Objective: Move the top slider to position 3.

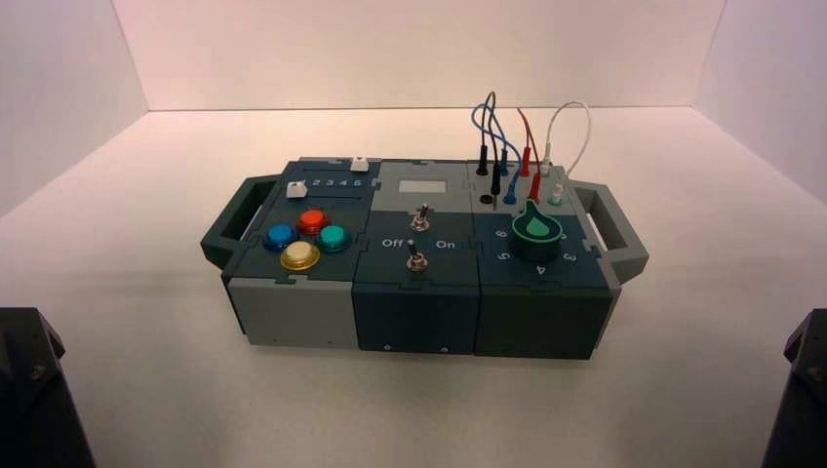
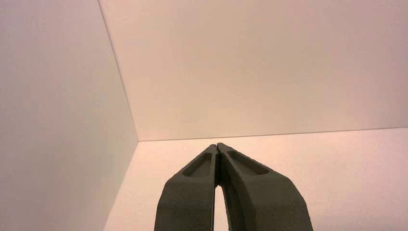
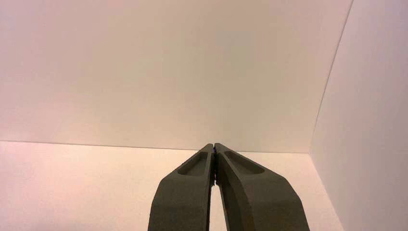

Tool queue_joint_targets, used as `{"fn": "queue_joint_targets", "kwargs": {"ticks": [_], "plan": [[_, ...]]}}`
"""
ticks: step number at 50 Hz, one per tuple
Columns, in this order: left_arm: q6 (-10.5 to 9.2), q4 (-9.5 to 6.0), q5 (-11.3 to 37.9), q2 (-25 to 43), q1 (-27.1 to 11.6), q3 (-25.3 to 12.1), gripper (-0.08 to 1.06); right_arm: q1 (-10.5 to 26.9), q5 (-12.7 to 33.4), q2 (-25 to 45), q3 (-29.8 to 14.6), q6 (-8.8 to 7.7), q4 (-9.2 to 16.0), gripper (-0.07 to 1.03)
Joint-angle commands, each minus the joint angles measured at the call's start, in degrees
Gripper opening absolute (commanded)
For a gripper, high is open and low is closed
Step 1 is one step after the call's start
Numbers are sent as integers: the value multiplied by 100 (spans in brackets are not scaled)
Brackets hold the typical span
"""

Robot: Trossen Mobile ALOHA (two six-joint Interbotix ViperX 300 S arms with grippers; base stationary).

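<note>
The top slider, a tiny white cube knob on a dark blue panel, sits at the far edge of the box's left section. Just nearer runs the printed row 2 3 4 5, with position 3 in small white on dark blue. My left gripper is shut on nothing and faces the bare floor and back wall. My right gripper is likewise shut and empty. Both arms are parked far from the box, the left arm and the right arm at the near corners of the high view.
A second white knob sits beside the digit row. Several coloured round buttons, two toggle switches, a green dial and looped wires fill the box top. Side handles stick out. White walls enclose the table.
</note>
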Motion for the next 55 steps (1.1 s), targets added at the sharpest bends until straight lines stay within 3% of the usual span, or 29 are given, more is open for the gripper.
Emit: {"fn": "queue_joint_targets", "kwargs": {"ticks": [1,23,31,38,55], "plan": [[9,9,-62,9,18,-62,-3,-35,-26,9,-141,9,18,-2],[9,9,-62,9,18,-62,-3,-26,-18,9,-141,9,18,-2],[-18,-9,35,70,9,-114,-3,35,316,35,-255,18,26,-2],[-18,-9,325,272,-62,-299,-3,202,756,158,-457,26,35,-2],[-18,-9,1547,1169,-519,-1011,-3,1072,1731,835,-1116,9,35,-2]]}}
